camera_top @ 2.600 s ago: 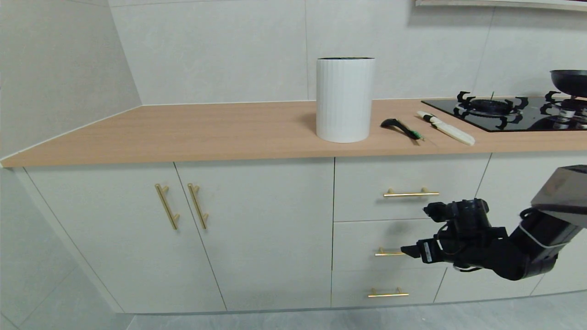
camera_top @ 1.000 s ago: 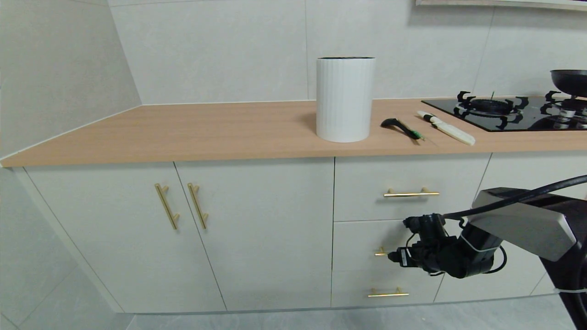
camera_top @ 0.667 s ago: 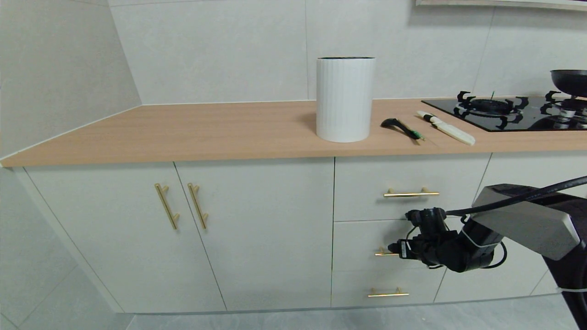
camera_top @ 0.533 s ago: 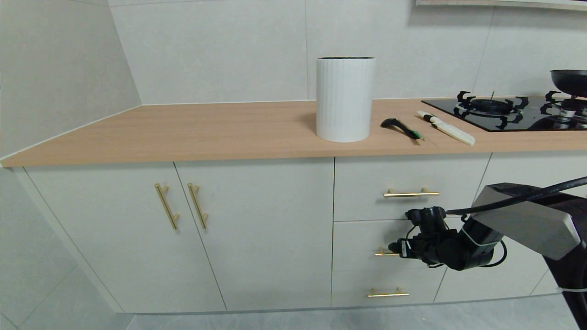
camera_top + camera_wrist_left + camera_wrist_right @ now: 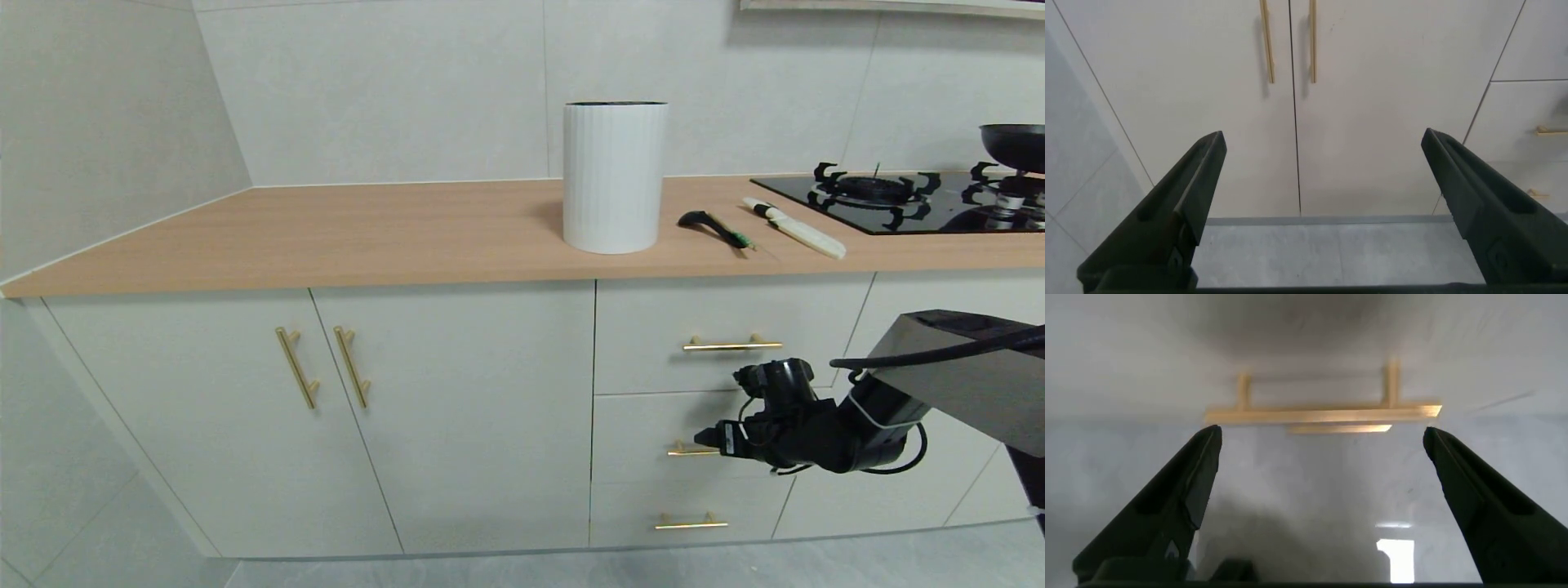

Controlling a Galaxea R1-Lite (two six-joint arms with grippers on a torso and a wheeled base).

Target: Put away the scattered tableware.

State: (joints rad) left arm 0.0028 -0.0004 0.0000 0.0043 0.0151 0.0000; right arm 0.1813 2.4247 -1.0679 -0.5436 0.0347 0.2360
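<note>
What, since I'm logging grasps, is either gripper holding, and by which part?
Nothing is held. The right gripper is open facing the middle drawer handle, not closed on it; the left gripper is open before the cabinet doors.

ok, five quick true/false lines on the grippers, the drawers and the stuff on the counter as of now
1. The right gripper is open, level with the middle drawer handle. True.
2. The middle drawer is pulled out. False: its front looks flush with the drawers above and below.
3. The knife stands in the white holder. False: it lies flat on the counter, to the holder's right.
4. The black utensil lies between the white holder and the knife. True.
5. The left gripper is shut on a cupboard door handle. False: it is open and empty, facing the cupboard doors.
</note>
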